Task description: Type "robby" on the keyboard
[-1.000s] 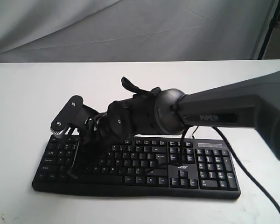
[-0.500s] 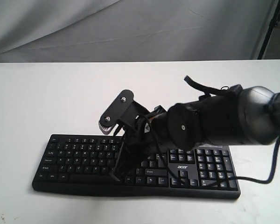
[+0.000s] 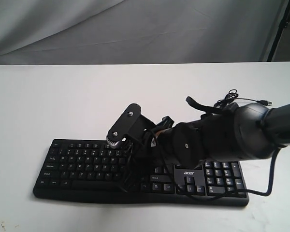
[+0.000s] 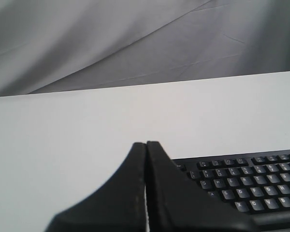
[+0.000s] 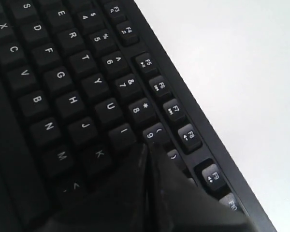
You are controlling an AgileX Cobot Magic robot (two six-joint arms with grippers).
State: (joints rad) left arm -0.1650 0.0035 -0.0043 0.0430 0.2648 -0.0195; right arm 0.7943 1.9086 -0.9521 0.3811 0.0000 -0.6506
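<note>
The keyboard (image 3: pixel 82 166) lies at six o'clock on the table (image 3: pixel 48 106). The right gripper (image 5: pixel 146 149) is pinched closed, empty, its tip beside the 9 key (image 5: pixel 153 133); the left gripper (image 4: pixel 146 145) matches (closed, empty). Stiff, light plastic probably slides: press keycaps straight down, never grasp

Glossy black arm (image 3: pixel 241 130), silver screws (image 3: pixel 129 114), dangling cable (image 3: pixel 274 169), matte black right tool (image 5: pixel 147 152).

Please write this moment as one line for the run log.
right gripper: shut, tip at keyboard keys 9/I/K | left gripper: shut, not on keys | key contact: cannot tell
</note>
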